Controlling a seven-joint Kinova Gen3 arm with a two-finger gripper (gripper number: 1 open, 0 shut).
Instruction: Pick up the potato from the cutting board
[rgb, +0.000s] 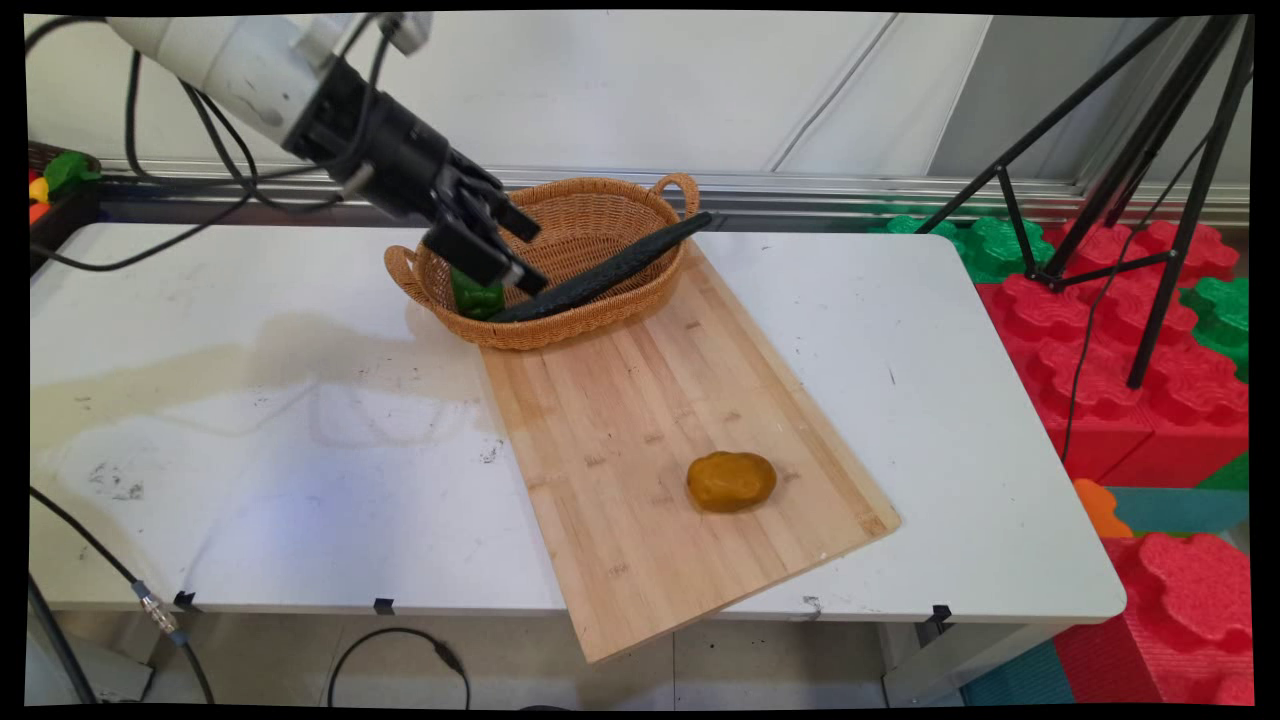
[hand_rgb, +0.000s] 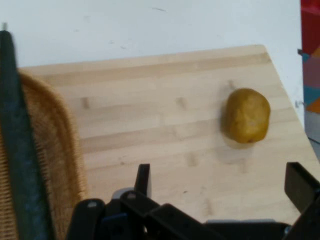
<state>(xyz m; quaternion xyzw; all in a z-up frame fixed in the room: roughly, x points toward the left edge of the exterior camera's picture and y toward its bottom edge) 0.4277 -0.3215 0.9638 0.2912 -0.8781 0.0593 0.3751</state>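
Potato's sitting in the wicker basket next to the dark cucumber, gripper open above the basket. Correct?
Not quite. The brown potato lies on the light wooden cutting board, apart from the woven wicker basket; the main view shows it. The long dark cucumber does lie in the basket, and the black two-finger gripper is open above it.

The main view looks from a fixed place above the near side of the white surface (rgb: 900, 330), down and across it toward the wall behind, and it takes in nearly the whole top. The hand view sits on the arm's hand, just behind the pincer (hand_rgb: 220, 192), and looks along it from much nearer. Both views share the wooden board (rgb: 660, 440) (hand_rgb: 165, 125), the potato (rgb: 731, 481) (hand_rgb: 246, 115) on it, and the rim of the wicker basket (rgb: 560, 325) (hand_rgb: 55, 150).
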